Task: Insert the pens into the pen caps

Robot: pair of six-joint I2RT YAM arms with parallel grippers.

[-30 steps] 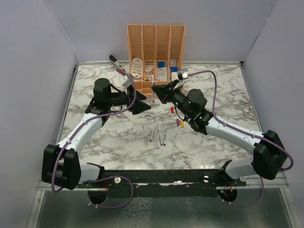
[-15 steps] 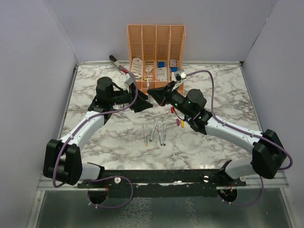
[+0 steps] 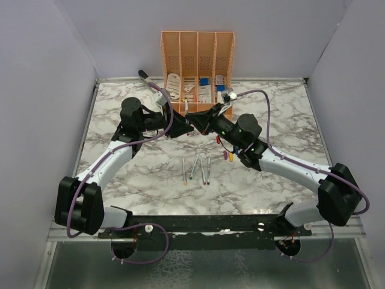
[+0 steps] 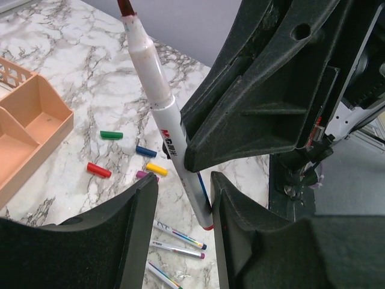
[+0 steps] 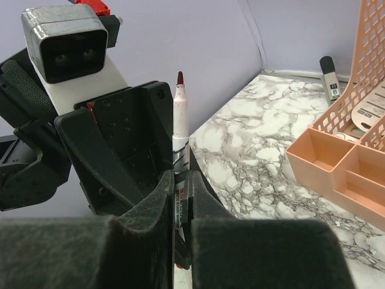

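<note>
Loose pens (image 3: pixel 183 170) lie on the marble table (image 3: pixel 289 120), coloured caps (image 3: pixel 227 155) just to their right.

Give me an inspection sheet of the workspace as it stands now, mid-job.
Surface: marble-patterned table; no spills seen.
Job's things: red-tipped pen held upright above the table; four pens lie loose mid-table; red cap, green cap, blue cap, yellow cap and purple cap lie loose.
Clutter: orange organiser at the far edge; black-capped marker to its left.
Claws: right claw shut on the red-tipped pen; left claw open, one finger on either side of that pen.
Cables: purple cables loop along both arms.
Surroundings: plain walls on three sides; nothing else seen.
</note>
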